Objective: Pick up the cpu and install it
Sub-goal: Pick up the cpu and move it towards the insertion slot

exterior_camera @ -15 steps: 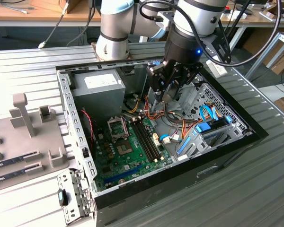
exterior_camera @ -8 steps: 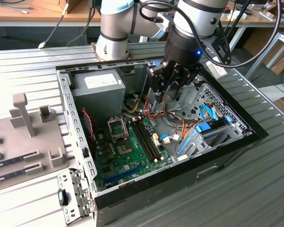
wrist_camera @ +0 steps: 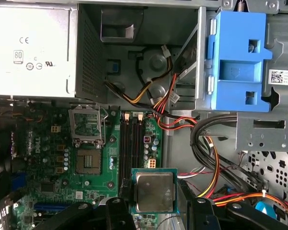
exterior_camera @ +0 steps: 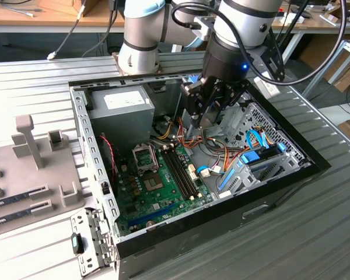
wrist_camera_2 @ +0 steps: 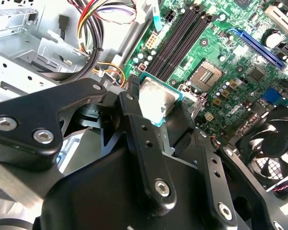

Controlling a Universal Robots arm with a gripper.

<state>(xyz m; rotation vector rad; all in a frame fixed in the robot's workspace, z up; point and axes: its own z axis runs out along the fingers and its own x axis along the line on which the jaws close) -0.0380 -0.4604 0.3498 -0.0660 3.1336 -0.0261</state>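
My gripper (exterior_camera: 205, 118) hangs inside the open computer case (exterior_camera: 96, 175), above the cables beside the motherboard (exterior_camera: 157, 192). It is shut on the cpu (wrist_camera: 154, 190), a flat square chip with a silvery top and a thin green rim, held by its edges between the two black fingers (wrist_camera: 117, 213). In the second wrist view the cpu (wrist_camera_2: 156, 99) sits tilted between the fingers (wrist_camera_2: 132, 108). The metal-framed socket (wrist_camera: 89, 160) lies open on the board, its hinged frame (wrist_camera: 88, 123) raised, off to one side of the held chip. The socket (exterior_camera: 152, 183) is toward the exterior view's left of the gripper.
A grey power supply (exterior_camera: 119, 108) fills the case's back corner. Bundled coloured cables (wrist_camera: 201, 139) and a blue drive bracket (wrist_camera: 237, 62) lie near the gripper. Black memory slots (exterior_camera: 181, 172) run beside the socket. A fan (wrist_camera_2: 269, 143) sits at the board's edge. A grey fixture (exterior_camera: 29, 175) stands outside the case.
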